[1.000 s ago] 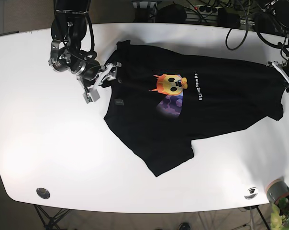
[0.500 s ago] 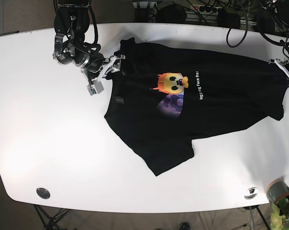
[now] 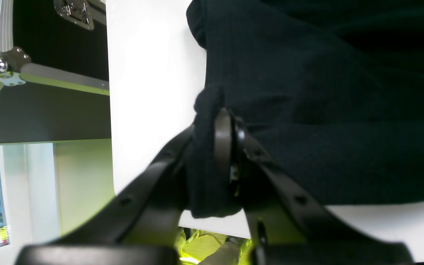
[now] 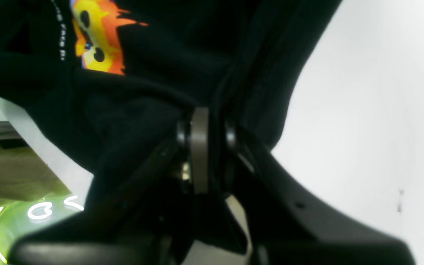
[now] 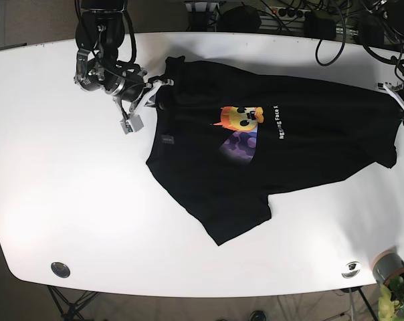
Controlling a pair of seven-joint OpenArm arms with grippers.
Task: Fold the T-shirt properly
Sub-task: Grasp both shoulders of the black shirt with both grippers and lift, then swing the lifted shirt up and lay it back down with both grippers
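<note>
Left gripper [image 3: 226, 147] was clamped on the T-shirt [image 5: 269, 147] at the table's [image 5: 55, 187] right edge; right gripper [image 4: 201, 147] pinched its far-left part. One black shirt lay spread across the tabletop's far half. One grey cup [image 5: 387, 265] sat off the near-right corner.

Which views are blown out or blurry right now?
Left wrist: white table overexposed, left hand soft and close. Right wrist: table glaring, right hand blurred, black T-shirt nearly detail-free. Base: sharp, evenly lit.
</note>
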